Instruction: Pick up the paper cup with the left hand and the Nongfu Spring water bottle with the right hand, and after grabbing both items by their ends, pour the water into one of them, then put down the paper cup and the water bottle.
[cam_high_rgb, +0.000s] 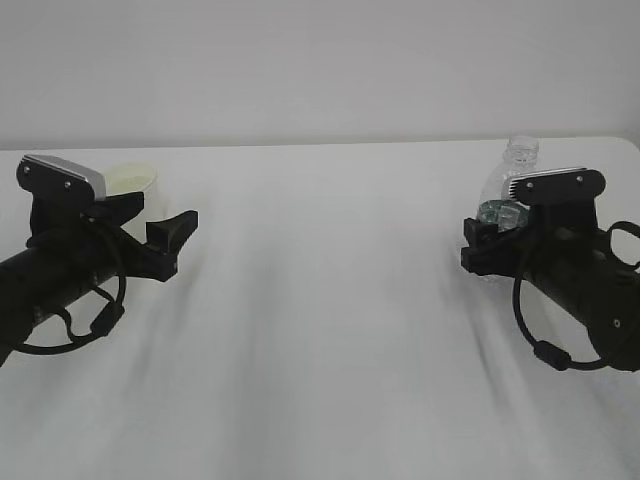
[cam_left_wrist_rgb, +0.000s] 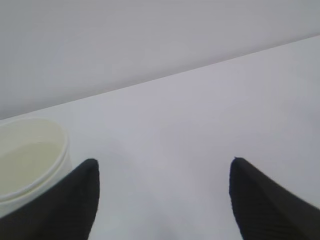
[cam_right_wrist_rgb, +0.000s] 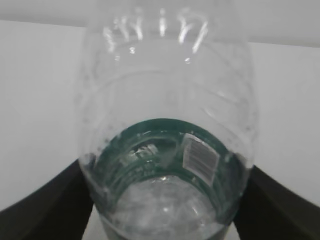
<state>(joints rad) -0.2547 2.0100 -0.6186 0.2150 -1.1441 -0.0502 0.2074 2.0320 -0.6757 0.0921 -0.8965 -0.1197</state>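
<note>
The cream paper cup (cam_high_rgb: 133, 179) stands upright at the back left, with what looks like clear water low inside it (cam_left_wrist_rgb: 22, 165). My left gripper (cam_high_rgb: 160, 212) is open just right of it. The cup (cam_left_wrist_rgb: 30, 150) sits outside the left finger (cam_left_wrist_rgb: 75, 200), and only bare table lies between the jaws (cam_left_wrist_rgb: 165, 167). The clear Nongfu Spring water bottle (cam_high_rgb: 512, 170) stands upright and capless at the right. My right gripper (cam_high_rgb: 490, 238) is open around it at the green label band (cam_right_wrist_rgb: 165, 135), a finger (cam_right_wrist_rgb: 60, 200) on each side, not yet closed on it.
The white table (cam_high_rgb: 320, 350) runs back to a plain grey wall. Its far edge (cam_high_rgb: 400, 145) lies just behind the cup and bottle. Wide bare surface lies between the two arms.
</note>
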